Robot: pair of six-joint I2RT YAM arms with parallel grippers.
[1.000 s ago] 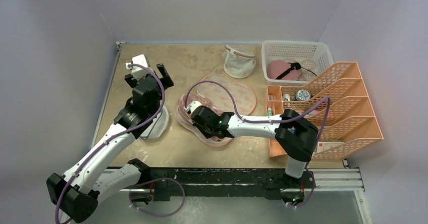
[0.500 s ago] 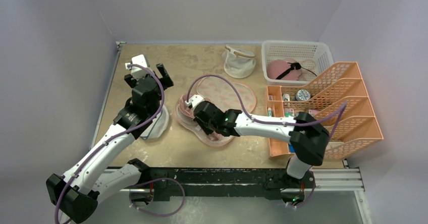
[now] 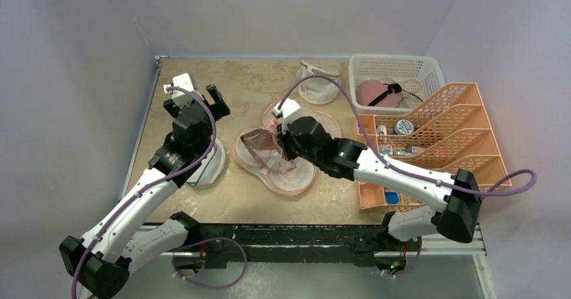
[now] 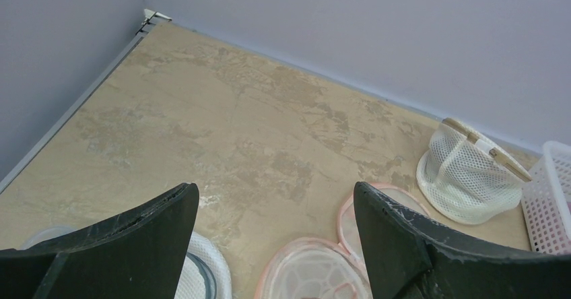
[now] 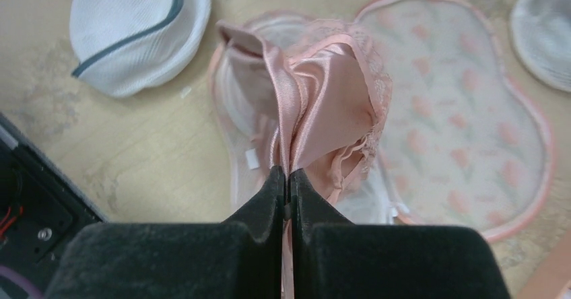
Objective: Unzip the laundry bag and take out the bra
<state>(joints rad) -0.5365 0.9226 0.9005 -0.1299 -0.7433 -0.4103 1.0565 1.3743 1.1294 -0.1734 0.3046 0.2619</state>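
A mottled tan desk [image 3: 249, 77] boxed in by pale lilac walls carries everything. The right gripper [image 5: 287, 178] is pinched tight on a gathered fold of the bra [image 5: 330, 110], satin caught between its closed jaws. Gripping a bunched edge looks meant to peel the garment out in one piece. The bra hangs from that pinch, raised above the laundry bag [image 5: 458, 110], its lower part trailing into the bag's pale half. The bag lies unzipped and spread flat, printed half thrown back, so only the lifting-clear seems left. The left gripper [image 4: 273, 198] hovers with its jaws wide apart, holding nothing, above the round mesh pouch [image 5: 135, 29], apparently keeping clear. A white basket [image 3: 394, 67] holds a pink rounded thing [image 3: 374, 95] with a black strap. The orange rack [image 3: 471, 130] holds small items, a round tin [image 3: 404, 126] among them. What the cup-shaped mesh pouch [image 4: 468, 174] holds I cannot tell.
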